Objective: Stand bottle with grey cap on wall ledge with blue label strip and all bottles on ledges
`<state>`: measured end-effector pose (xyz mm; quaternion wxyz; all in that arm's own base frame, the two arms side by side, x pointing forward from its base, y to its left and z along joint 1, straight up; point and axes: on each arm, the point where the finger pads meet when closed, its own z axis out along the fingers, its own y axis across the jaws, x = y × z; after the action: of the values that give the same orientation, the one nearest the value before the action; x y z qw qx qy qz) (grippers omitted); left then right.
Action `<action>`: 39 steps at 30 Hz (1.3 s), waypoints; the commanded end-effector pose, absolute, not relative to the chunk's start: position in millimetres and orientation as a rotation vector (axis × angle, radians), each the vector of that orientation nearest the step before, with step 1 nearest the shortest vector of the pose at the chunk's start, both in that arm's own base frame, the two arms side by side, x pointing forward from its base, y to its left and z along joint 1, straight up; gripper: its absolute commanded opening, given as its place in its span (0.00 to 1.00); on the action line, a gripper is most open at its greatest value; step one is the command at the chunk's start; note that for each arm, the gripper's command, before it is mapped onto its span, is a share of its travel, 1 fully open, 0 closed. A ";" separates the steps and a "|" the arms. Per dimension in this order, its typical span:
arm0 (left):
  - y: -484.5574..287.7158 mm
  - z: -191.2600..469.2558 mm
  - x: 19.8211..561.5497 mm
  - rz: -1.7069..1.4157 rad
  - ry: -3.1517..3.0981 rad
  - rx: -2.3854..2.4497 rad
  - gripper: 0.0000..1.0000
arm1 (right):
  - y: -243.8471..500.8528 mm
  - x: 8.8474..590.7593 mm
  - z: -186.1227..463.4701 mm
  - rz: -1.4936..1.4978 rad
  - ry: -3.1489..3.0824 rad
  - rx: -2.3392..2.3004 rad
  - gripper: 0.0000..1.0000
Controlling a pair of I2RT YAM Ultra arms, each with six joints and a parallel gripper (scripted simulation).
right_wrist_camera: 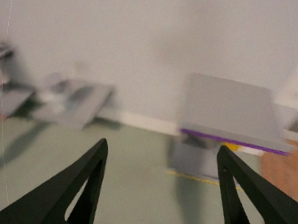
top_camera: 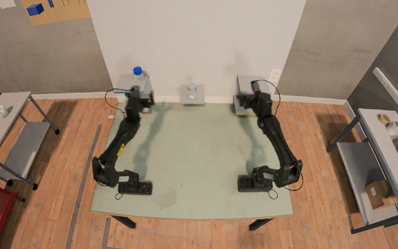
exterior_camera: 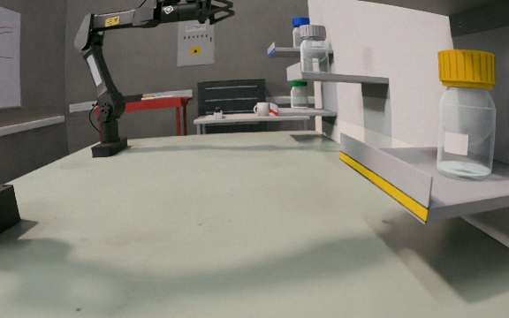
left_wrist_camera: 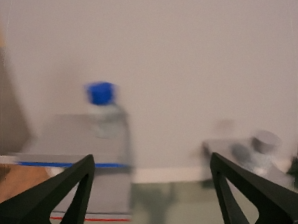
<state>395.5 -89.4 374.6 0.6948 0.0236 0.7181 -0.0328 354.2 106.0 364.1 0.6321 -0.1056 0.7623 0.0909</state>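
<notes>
The bottle with the grey cap [top_camera: 192, 90] stands on the middle wall ledge [top_camera: 192, 95]; it also shows in the exterior view [exterior_camera: 313, 49] and, blurred, in the left wrist view [left_wrist_camera: 262, 144]. The ledge with the blue label strip [top_camera: 131, 86] holds a bottle with a blue cap [top_camera: 137, 73], which the left wrist view [left_wrist_camera: 101, 99] shows too. My left gripper [top_camera: 140, 100] is open and empty just in front of that ledge [left_wrist_camera: 152, 159]. My right gripper [top_camera: 242, 98] [right_wrist_camera: 163, 147] is open and empty, facing the ledge with the purple strip [right_wrist_camera: 229, 112] at the right.
A bottle with a yellow cap [exterior_camera: 466, 115] stands on the low ledge with the yellow strip [exterior_camera: 387, 185] under the purple one. A bottle with a green cap [exterior_camera: 299, 94] stands on a low ledge under the blue one. Side tables stand off the mat.
</notes>
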 end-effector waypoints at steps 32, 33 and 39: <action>-309.6 268.9 450.1 -0.227 1.754 0.226 1.00 | 230.2 240.3 383.0 0.531 1.720 -0.643 0.89; -309.7 268.9 450.1 -0.227 1.754 0.227 1.00 | 230.2 240.3 383.0 0.531 1.720 -0.643 0.89; -314.5 282.7 457.8 -0.250 1.675 0.232 0.94 | 230.2 240.3 383.0 0.531 1.720 -0.643 0.89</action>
<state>447.7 -310.9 245.6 0.6138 0.1155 0.7758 -0.0896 243.8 232.5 364.3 0.5604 -0.2812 0.7479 0.2182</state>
